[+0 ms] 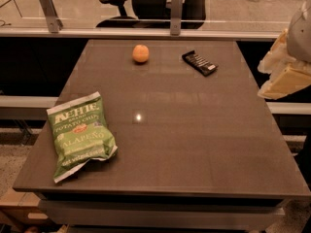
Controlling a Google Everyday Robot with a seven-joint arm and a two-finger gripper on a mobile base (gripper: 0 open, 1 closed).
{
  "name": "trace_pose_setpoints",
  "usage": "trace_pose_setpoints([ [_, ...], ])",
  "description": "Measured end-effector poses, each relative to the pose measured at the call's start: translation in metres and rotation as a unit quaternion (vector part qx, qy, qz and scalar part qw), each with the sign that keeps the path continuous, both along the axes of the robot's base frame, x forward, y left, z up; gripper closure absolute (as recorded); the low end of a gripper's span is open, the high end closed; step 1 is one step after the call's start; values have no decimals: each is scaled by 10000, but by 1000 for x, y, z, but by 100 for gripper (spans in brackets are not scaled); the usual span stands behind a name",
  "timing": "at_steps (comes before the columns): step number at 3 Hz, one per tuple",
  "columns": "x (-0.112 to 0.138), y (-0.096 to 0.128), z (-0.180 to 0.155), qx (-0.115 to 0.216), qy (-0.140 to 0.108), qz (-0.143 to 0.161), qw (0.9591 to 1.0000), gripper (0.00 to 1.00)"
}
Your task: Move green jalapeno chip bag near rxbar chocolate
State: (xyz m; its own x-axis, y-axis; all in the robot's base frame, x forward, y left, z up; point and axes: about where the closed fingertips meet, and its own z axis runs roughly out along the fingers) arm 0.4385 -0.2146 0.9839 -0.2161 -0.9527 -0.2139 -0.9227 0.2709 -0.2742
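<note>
The green jalapeno chip bag [80, 134] lies flat on the dark table [194, 144] near its front left corner, lettering up. The rxbar chocolate [199, 62], a small black wrapper with white lines, lies at the back right of the table, angled. My gripper [285, 76] shows as pale cream parts at the right edge of the view, beyond the table's right side and above its level. It is far from the bag and somewhat nearer the bar, and touches neither.
A round orange fruit [140, 53] sits at the back of the table, left of the bar. A glass partition with metal posts [176, 11] runs behind the table, with an office chair [146, 1] beyond it.
</note>
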Motion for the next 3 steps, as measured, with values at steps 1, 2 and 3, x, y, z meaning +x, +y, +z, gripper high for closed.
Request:
trace_pose_setpoints([
  [1, 0, 1, 2, 0, -42, -1, 10000, 74],
  [2, 0, 1, 5, 0, -87, -2, 10000, 73],
  [3, 0, 2, 7, -1, -129, -2, 9999, 50],
])
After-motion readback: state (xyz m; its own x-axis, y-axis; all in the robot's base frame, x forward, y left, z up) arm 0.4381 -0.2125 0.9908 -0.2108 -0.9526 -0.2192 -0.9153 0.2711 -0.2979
